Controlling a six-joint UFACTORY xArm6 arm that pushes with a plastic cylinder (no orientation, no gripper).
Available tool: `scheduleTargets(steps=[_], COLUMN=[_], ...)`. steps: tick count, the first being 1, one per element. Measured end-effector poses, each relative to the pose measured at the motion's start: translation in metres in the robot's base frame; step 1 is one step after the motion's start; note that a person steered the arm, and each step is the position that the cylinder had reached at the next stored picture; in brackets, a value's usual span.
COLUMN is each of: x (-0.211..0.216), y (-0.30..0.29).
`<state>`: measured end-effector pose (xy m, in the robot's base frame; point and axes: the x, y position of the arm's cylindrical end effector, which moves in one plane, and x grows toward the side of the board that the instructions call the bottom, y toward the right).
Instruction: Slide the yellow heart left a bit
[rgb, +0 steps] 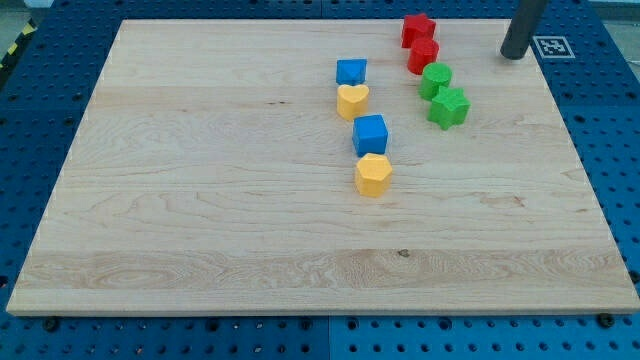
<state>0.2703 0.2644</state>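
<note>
My tip (513, 56) sits bare at upper right, approach pending; next, reach the yellow wooden heart block's (352, 100) right side.

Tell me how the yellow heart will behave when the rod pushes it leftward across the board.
The yellow heart looks like a small rigid block lying flat, so it should slide rather than roll or tip. Its lobed outline may make it rotate under an off-centre push. The blue block sits right against its top edge and might get dragged along. My tip is far off at the view's upper right.
</note>
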Motion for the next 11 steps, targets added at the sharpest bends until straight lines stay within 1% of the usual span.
scheduleTargets(steps=[4, 5, 6, 7, 8, 9, 10, 11], x=[0.001, 0.036, 0.104, 0.153, 0.161, 0.19, 0.193, 0.167], y=[-0.008, -0.008, -0.008, -0.008, -0.008, -0.037, -0.083, -0.128])
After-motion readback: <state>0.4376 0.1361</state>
